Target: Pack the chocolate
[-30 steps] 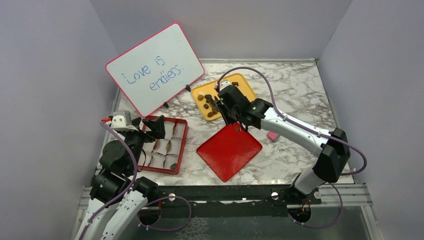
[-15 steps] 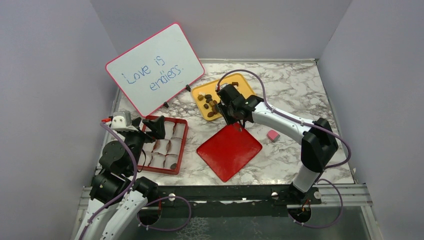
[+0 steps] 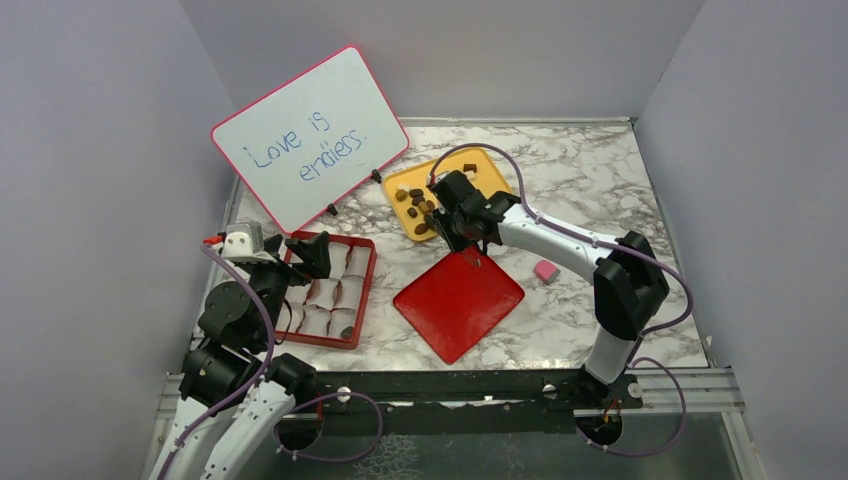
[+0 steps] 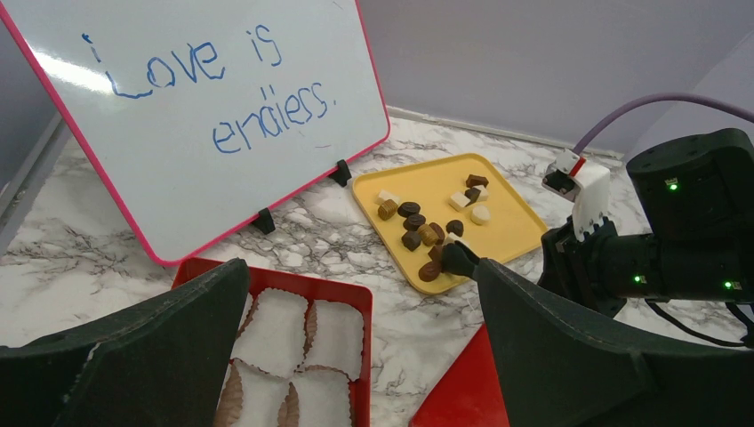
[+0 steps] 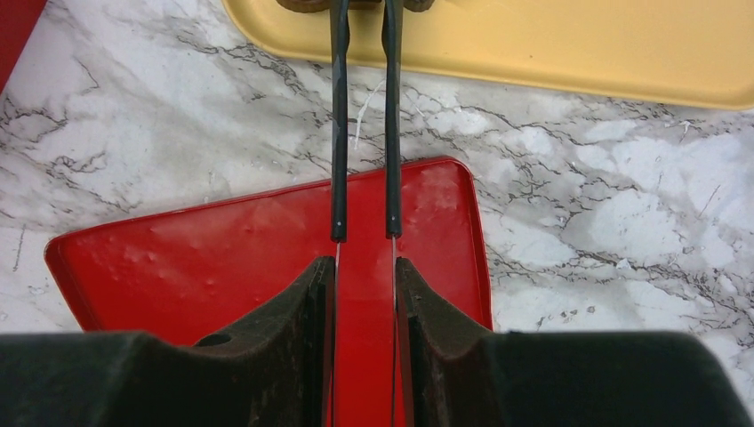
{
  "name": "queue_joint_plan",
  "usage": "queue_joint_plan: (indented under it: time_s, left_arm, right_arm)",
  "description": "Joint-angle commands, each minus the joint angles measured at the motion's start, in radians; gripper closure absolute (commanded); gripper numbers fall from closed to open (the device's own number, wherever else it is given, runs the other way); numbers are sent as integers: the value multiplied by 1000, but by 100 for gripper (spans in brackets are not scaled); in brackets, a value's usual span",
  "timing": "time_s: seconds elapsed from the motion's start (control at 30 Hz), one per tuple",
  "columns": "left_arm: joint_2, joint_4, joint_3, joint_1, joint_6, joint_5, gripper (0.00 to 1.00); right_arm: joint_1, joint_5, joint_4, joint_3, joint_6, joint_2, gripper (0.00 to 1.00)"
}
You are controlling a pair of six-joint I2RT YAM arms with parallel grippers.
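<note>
Whiteboard (image 3: 312,135), propped up: "Love is endless." Flat red lid (image 3: 458,300) lies under the right arm. Left gripper (image 4: 360,271) is spread wide and holds nothing, above the red box (image 3: 366,290) of paper cups (image 4: 276,320). Right gripper (image 5: 364,267) is narrowed, clamping tweezers (image 5: 339,133) whose tips are at the yellow tray (image 3: 490,170) edge. The chocolate (image 4: 411,211) is scattered on the tray.

A white surface (image 3: 600,170) veined in grey marble fills the floor of the enclosure. Plain, pale lavender-grey walls rise from it behind (image 3: 450,60), to its left (image 3: 90,150) and to its right (image 3: 760,150). A metal rail (image 3: 450,385) runs along its near edge. The light on it is soft and even.
</note>
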Motion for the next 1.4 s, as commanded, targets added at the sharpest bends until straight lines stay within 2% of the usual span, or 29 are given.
queue_joint_plan:
  time_s: [0.0,0.43,0.6,0.93,1.23,1.37]
  left_arm:
    - [-9,24,-7,-2,12,-1,1]
    - [-11,23,-8,-1,14,-10,1]
    - [-13,23,-10,-1,15,-16,1]
    - [-12,23,-12,0,15,-26,1]
    - [-6,23,-12,1,14,-33,1]
    - [0,23,-12,1,15,-39,1]
  right_arm:
    - [-3,-8,21,15,-14,28,68]
    - [-3,-8,37,33,-28,49,68]
    - [-3,-13,42,42,-45,50,76]
    - [-3,-2,70,5,-48,-28,84]
    - [-3,-9,72,-41,-45,-95,85]
    - [-4,-72,77,-57,-55,-127,85]
